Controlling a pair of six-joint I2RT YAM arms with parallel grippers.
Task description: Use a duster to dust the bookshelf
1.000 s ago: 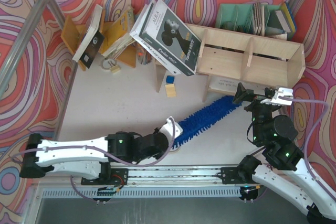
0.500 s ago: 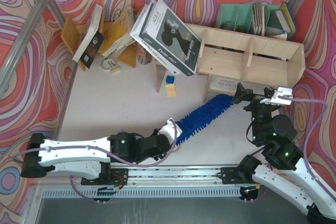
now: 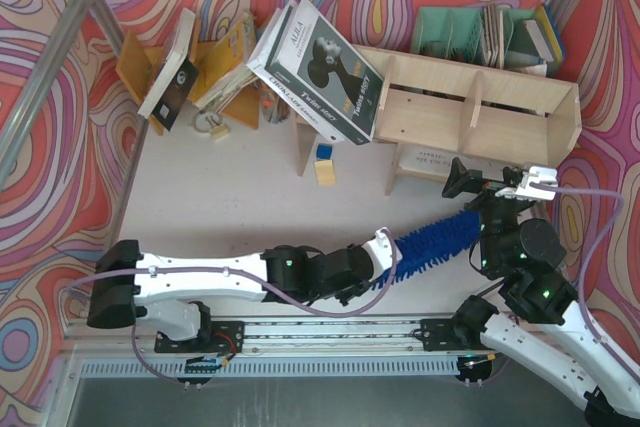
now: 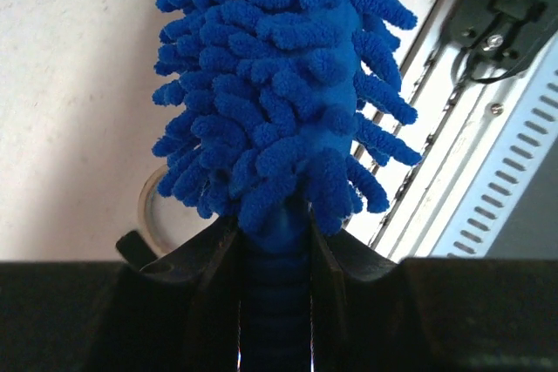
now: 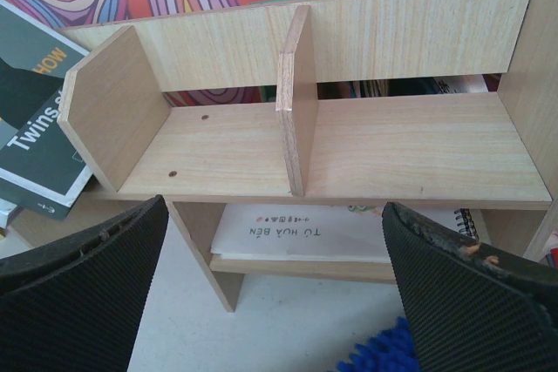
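The pale plywood bookshelf stands at the back right, with upright dividers and a lower tier on legs; it fills the right wrist view. My left gripper is shut on the duster's dark blue handle. The blue fluffy duster points right and away, low over the table in front of the shelf, its tip under my right gripper. The duster fills the left wrist view, and its tip shows in the right wrist view. My right gripper is open and empty, facing the shelf.
A large dark book leans on the shelf's left end. A green file organizer stands behind the shelf, an orange book rack at the back left. A white booklet lies on the lower tier. A clear tape ring lies on the table.
My left arm has swung right with the duster. The duster head now lies farther right, under my right gripper. The right arm has not moved.
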